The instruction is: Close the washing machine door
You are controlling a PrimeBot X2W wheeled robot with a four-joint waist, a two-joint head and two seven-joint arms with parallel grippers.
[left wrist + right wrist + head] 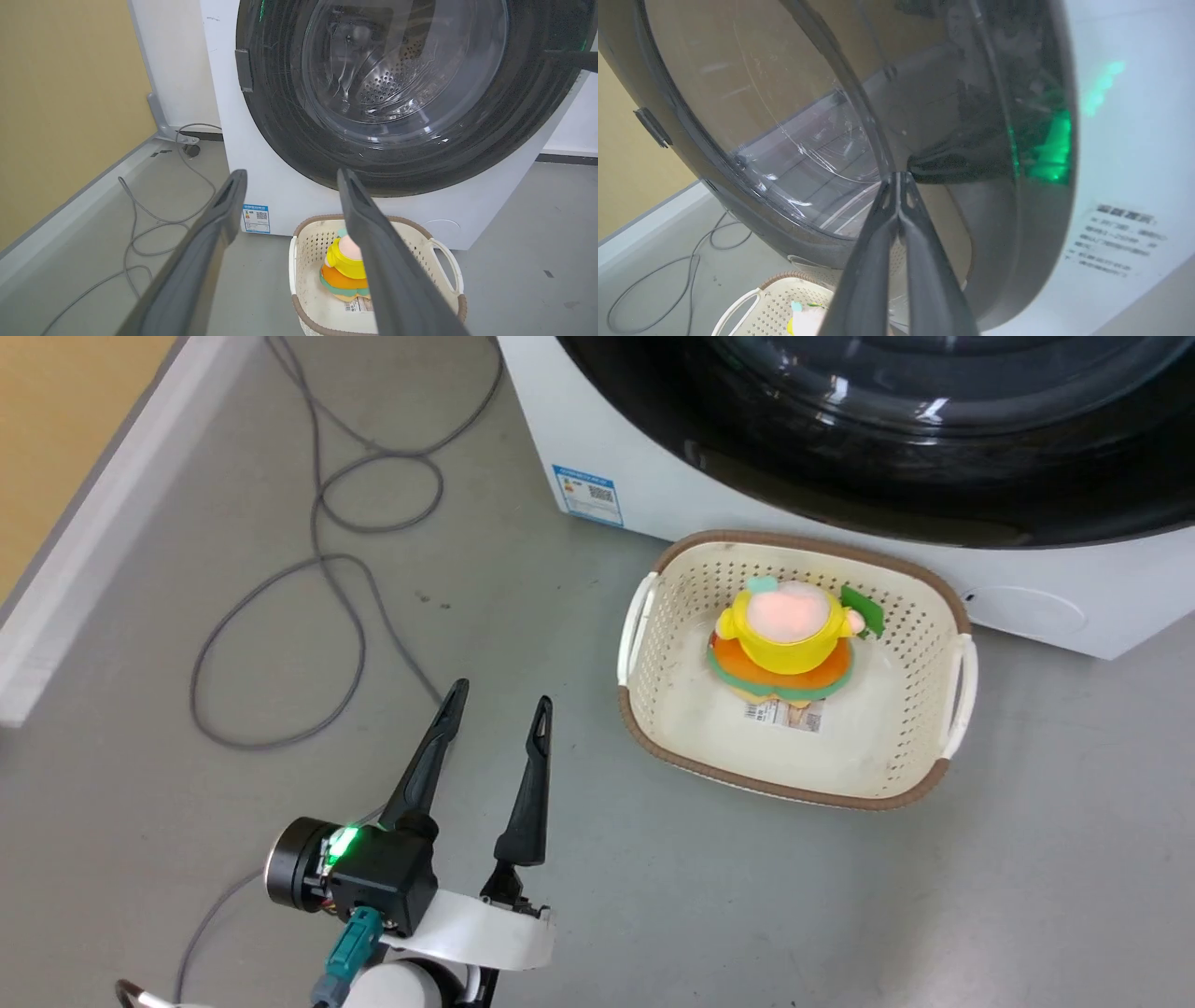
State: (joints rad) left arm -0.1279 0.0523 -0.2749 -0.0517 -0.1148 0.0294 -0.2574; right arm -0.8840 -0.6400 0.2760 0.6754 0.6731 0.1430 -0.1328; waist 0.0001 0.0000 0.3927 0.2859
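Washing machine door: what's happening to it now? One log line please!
washing machine door: against machine front | right gripper: shut, tips at door | left gripper: open, empty

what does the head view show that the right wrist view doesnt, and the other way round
Head view's extras: the open left gripper over the floor, the blue label on the washing machine, and the basket whole, with the toy in it.
Right wrist view's extras: the shut right gripper pointing at the door glass, a small tab on the door rim, a green glow, and black printed text on the machine.
Shared: the door, part of the basket, the grey cable on the floor.
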